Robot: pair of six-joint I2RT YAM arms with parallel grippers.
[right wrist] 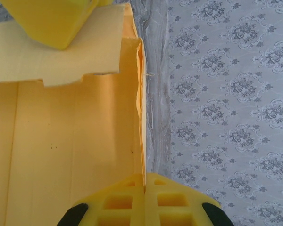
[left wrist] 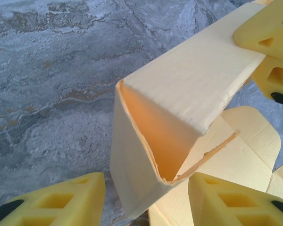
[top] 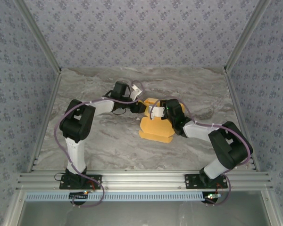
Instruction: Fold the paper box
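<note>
1. On the left, the left gripper (left wrist: 146, 188) is seen with its jaws about half spread. A raised, doubled-over wall of the paper box (left wrist: 179, 94) stands between its fingers (left wrist: 61, 200). The card is touching or almost touching both of them, but it cannot be told if it is really squeezed.
2. In the middle of the table (top: 108, 146), the paper box is found between the two wrists in the top view. Its base is laid flat on the marble surface, and flat flaps are spread toward the near edge.
3. The lifted wall is judged to be one short end side. It is bent up from the base and folded over itself, so that a hollow edge is formed. Its free edge does not look tucked down yet.
4. On the right, the right gripper (right wrist: 145, 183) is pressed together on a thin upright edge of the card, which runs straight into the seam between its fingers. This appears to be an adjoining wall, which meets the end wall at a corner.
5. The task is judged to be only partly done: more than one wall is raised, and one is being held in shape. The locking of these walls, the raising of the other sides and the closing of the flat flaps are left to be done.
</note>
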